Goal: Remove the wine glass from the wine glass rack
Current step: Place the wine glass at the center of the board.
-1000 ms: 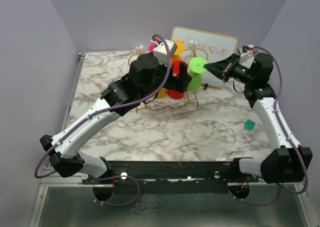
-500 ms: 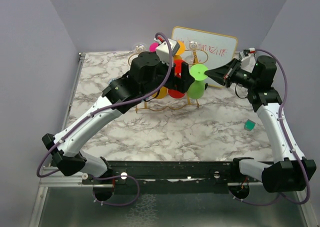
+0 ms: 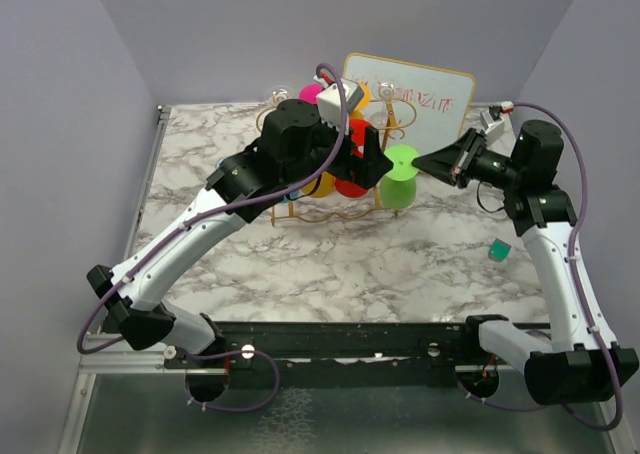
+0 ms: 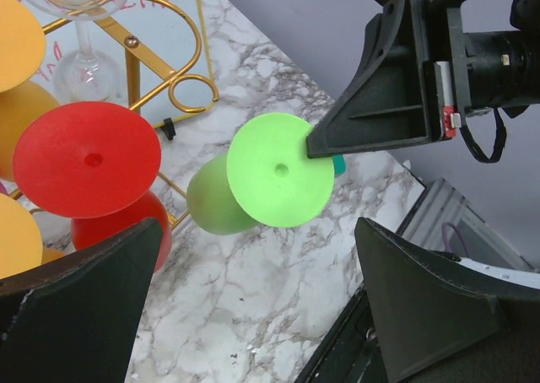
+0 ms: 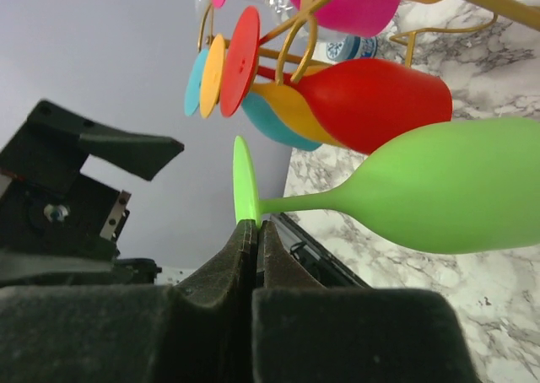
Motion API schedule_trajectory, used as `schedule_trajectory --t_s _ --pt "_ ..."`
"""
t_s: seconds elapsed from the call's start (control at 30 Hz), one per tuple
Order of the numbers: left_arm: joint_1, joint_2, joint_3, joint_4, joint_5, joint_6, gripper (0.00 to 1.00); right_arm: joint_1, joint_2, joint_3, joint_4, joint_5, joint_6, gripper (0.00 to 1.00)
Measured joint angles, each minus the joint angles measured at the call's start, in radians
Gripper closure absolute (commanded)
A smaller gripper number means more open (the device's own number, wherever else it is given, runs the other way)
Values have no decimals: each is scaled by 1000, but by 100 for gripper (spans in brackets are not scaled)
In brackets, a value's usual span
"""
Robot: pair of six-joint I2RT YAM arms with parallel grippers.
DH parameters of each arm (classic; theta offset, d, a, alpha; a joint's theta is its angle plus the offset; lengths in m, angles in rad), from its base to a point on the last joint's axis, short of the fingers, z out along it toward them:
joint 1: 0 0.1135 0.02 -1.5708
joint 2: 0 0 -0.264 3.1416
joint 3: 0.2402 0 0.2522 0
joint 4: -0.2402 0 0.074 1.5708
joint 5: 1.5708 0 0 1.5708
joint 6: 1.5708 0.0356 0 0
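Underneath everything, a marbled desk [image 3: 300, 264], walled in pale violet. At its back edge, a gold-framed whiteboard [image 3: 440, 92] with red scribbles, leaning upright.

In front of that, a rack [image 3: 385, 124] of thin gold wire with curled ends. Hung with coloured stemware: a red glass [image 4: 84, 168], an orange glass [image 4: 13, 45], a pink glass [image 5: 337, 3] and a teal glass [image 5: 196, 83]. Behind the wire, by the whiteboard, a clear glass [image 4: 80, 29].

Left hand [image 3: 365, 156] over the right half of the rack, fingers spread wide apart, gripping nothing. Right hand [image 5: 256, 229] reaching in from the right side, fingers pressed together on the rim of the foot of the green wine glass [image 3: 400, 179].

That green wine glass free of the wire, just beside the rack's right end, between the two hands. Tipped over, with the flat foot turned toward the left hand and the bowl lower down, over the marble. Touching the desk or not: not touching.

Smallest of all, a teal cube [image 3: 499, 251] on the desk near the right arm, well apart from the rack.
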Motion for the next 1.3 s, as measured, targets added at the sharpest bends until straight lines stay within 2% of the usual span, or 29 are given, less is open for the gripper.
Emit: schedule_trajectory --t_s 0.3,0.67,0.77,0.93,1.1,1.3 --pt "23 -39 -44 2 147 -31 6 0 -164 -6 -117 -1 -246 99" --pt "23 -61 -177 71 288 -84 10 0 -193 -61 -140 -59 -497 99" --pt "22 -68 -227 145 329 -120 17 0 -203 -80 -145 -88 -555 99" --pt "22 -68 -325 279 392 -187 21 0 -224 -82 -169 -107 -621 99" --pt "22 -68 -351 359 442 -214 34 0 -227 -82 -169 -143 -641 99" --pt "23 -51 -354 449 496 -238 38 0 -225 -78 -165 -197 -646 99"
